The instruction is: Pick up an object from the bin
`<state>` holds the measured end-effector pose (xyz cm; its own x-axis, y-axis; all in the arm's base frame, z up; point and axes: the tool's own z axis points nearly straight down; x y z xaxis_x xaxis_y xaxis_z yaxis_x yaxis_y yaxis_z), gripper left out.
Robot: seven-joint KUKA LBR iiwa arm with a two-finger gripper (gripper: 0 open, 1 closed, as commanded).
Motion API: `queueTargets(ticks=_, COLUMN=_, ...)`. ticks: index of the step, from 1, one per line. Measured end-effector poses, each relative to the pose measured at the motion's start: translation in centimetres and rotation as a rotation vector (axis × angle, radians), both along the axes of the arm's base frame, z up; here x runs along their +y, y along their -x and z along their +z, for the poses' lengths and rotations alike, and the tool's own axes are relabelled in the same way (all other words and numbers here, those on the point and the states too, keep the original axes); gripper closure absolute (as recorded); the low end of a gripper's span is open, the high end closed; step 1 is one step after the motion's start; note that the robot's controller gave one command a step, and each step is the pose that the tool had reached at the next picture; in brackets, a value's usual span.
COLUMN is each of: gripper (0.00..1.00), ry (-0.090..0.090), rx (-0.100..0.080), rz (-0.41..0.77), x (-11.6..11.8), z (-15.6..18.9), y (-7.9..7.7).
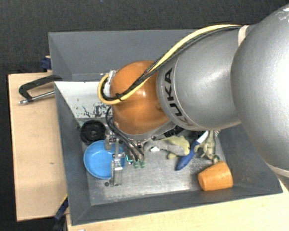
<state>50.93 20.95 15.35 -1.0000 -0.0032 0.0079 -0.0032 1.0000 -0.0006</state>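
Since the arm (207, 87) reaches in from the right, the claw (115, 170) hangs low at the frame's lower left, beside the blue round dish (96, 161); its opening cannot be told.

Light: moderately bright, diffuse, from overhead. Broad soft sheen on the grey arm casing (216, 82), right of frame; faint highlight on the orange cover (134, 108), centre. Arm throws a dark shadow under itself onto the bin (129, 49) floor, centre right. Bin's upper wall evenly lit.
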Motion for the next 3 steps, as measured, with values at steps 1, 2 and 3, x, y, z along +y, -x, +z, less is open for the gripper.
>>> queueTargets(ticks=1, gripper=0.00, ry=0.002, rx=0.000, rz=-0.135, x=0.0, z=-8.6, y=1.5)
queueTargets(ticks=2, gripper=1.00, ry=-0.002, rx=-0.007, rz=-0.136, x=0.0, z=-8.3, y=1.2)
queueTargets(ticks=3, gripper=1.00, ry=-0.008, rx=-0.020, rz=-0.126, x=2.5, z=9.3, y=1.4)
